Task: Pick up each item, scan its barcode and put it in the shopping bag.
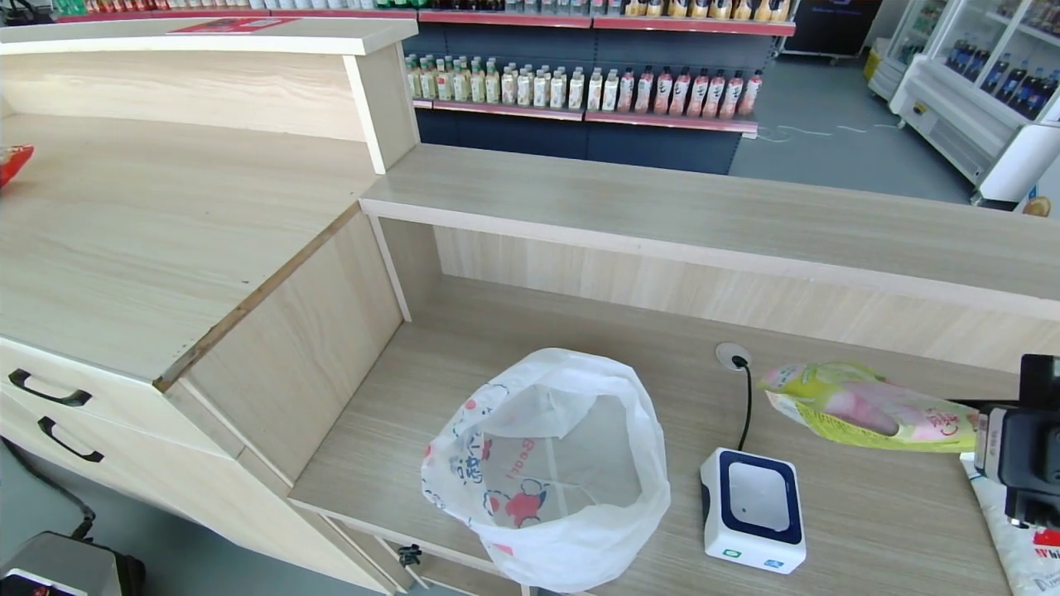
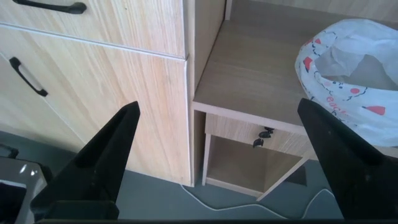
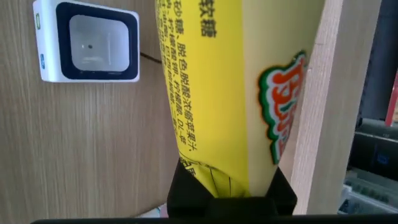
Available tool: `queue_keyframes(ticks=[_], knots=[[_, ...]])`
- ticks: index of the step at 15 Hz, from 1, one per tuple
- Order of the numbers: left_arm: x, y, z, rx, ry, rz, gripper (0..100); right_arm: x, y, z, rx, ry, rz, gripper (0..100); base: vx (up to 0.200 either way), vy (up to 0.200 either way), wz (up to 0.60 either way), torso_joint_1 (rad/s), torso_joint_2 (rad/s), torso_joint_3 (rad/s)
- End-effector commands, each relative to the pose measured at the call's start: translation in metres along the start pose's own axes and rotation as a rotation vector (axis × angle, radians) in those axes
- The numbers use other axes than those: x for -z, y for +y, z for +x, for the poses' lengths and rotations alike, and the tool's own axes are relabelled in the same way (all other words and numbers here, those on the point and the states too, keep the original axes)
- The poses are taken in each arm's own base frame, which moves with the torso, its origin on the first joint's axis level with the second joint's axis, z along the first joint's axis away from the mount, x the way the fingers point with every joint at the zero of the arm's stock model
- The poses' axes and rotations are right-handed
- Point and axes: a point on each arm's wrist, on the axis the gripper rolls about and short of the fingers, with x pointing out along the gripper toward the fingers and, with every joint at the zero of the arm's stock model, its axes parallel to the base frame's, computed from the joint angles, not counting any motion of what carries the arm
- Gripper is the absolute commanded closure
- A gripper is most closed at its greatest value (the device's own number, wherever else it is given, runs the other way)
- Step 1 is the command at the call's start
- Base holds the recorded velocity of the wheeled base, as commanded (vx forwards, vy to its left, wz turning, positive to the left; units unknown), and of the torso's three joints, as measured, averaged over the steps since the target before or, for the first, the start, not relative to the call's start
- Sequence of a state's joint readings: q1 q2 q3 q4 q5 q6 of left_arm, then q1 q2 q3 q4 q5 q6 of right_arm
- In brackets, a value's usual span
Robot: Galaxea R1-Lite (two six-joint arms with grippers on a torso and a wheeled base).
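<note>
Your right claw (image 1: 985, 434) grips the yellow snack pouch (image 1: 861, 410) above the bench (image 1: 869, 530). Scanning looks next: bring its barcode over the scanner (image 1: 755, 507), near the claw's left. Your left claw (image 2: 217, 106) gapes empty.

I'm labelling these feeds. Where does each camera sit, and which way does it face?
Head view: on the head, facing down at the counter, shopping bag, scanner and yellow packet; right hand at the edge.
Left wrist view: on the left arm, facing drawers and counter edge; open left hand's fingers frame it.
Right wrist view: on the right arm, facing along the packet in its hand.
Shared: scanner and packet, head and right wrist; shopping bag, head and left wrist.
</note>
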State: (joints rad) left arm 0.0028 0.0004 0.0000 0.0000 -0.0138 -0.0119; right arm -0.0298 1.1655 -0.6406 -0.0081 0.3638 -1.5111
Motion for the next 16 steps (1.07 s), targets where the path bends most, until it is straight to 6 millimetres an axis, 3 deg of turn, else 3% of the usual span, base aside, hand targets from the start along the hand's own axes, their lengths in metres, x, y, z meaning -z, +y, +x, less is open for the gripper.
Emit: queue_keyframes(ticks=[1, 7, 16], knots=[[0.0, 0.0, 0.0, 0.0, 0.0, 0.0, 0, 0.012, 0.002, 0.012, -0.049, 0.03, -0.002, 100, 0.0, 0.0, 0.0, 0.0, 0.0, 0.0], [0.0, 0.0, 0.0, 0.0, 0.0, 0.0, 0, 0.034, 0.007, 0.028, -0.109, -0.028, -0.208, 100, 0.0, 0.0, 0.0, 0.0, 0.0, 0.0], [0.0, 0.0, 0.0, 0.0, 0.0, 0.0, 0, 0.042, 0.02, 0.043, -0.142, -0.092, -0.368, 100, 0.0, 0.0, 0.0, 0.0, 0.0, 0.0]])
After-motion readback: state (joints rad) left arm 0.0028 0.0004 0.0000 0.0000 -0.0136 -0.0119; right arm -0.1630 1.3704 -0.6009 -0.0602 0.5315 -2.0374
